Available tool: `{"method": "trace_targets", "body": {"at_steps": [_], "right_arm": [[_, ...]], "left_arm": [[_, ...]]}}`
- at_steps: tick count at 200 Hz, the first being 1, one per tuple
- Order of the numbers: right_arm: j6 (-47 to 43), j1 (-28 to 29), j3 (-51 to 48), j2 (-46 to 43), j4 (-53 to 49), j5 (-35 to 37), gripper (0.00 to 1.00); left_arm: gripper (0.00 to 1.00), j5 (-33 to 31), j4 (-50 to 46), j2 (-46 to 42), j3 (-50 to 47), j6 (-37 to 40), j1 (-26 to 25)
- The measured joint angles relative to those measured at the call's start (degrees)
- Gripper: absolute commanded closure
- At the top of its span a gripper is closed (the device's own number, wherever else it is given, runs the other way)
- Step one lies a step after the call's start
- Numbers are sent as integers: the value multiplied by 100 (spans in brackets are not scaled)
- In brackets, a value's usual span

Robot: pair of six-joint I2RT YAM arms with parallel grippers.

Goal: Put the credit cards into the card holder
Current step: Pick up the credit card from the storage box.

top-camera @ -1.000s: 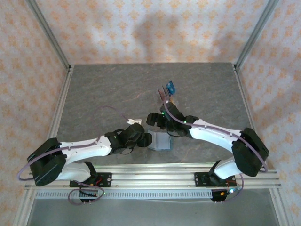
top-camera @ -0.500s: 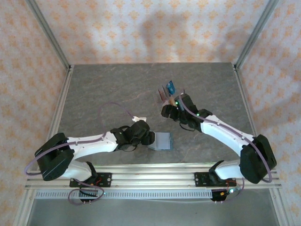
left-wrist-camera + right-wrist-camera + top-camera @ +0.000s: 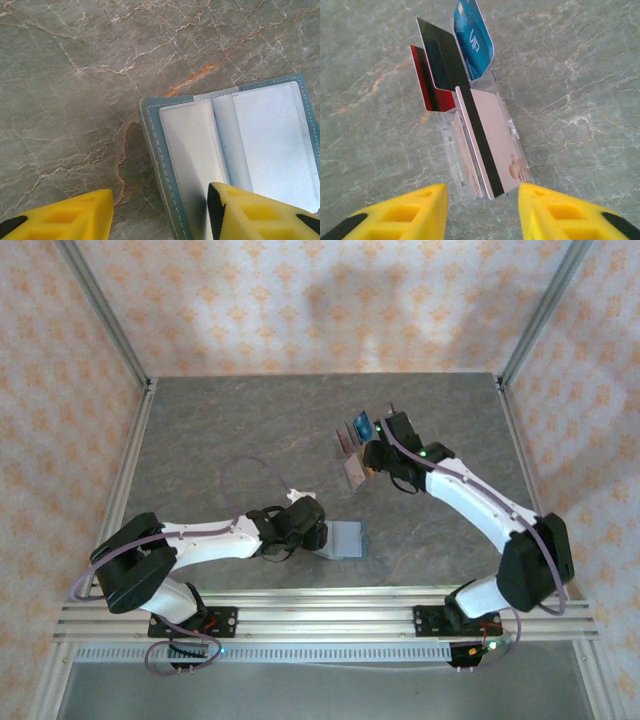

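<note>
Cards [image 3: 445, 75]: thin, stiff rectangles with rounded corners, standing on edge in a clear slotted rack [image 3: 451, 142] right of centre on the surface [image 3: 75, 100].
Blue card [image 3: 472, 40]: glossy and marked VIP, leaning in the far slot.
Dark card [image 3: 437, 50]: black face, just in front of the blue one.
Red card [image 3: 426, 85]: red with a black stripe, partly hidden by the dark card.
Pink card [image 3: 495, 145]: pale pink with a black stripe along one long edge, tilted toward my right wrist camera in the near slots.
Right end effector [image 3: 481, 187]: yellow fingers [image 3: 400, 215] with moulded pockets, standing apart on either side of the pink card's near end. I see a gap on the left side. On the right I cannot tell whether finger and card touch.
Holder [image 3: 265, 145]: lies open and flat close to the near edge, about mid-width, well apart from the rack. It has a teal rim with pale stitching, smooth pale panels and a centre fold.
Left end effector [image 3: 160, 192]: fingers apart, straddling the holder's left edge, one over the pale inside and one over stone. I cannot tell whether either touches.
Surface texture: matte grey stone look with pale and rust veins.
Edges: metal rails [image 3: 130, 480] run along both sides and the near side, with patterned walls [image 3: 300, 300] behind.
Room: a broad stretch of surface lies left of the holder and beyond the rack, and an open strip lies between rack and holder.
</note>
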Motion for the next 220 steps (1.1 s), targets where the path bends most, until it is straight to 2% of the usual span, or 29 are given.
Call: {"method": "trace_targets", "body": {"at_steps": [51,220], "right_arm": [[-400,0,737,905,-385,125,70],[-953,0,1602,1827,-1019,240,81]], "left_arm": [[47,-2,26,2,-197,-4,0],[50,-26,205,57,-446,-26,2]]}}
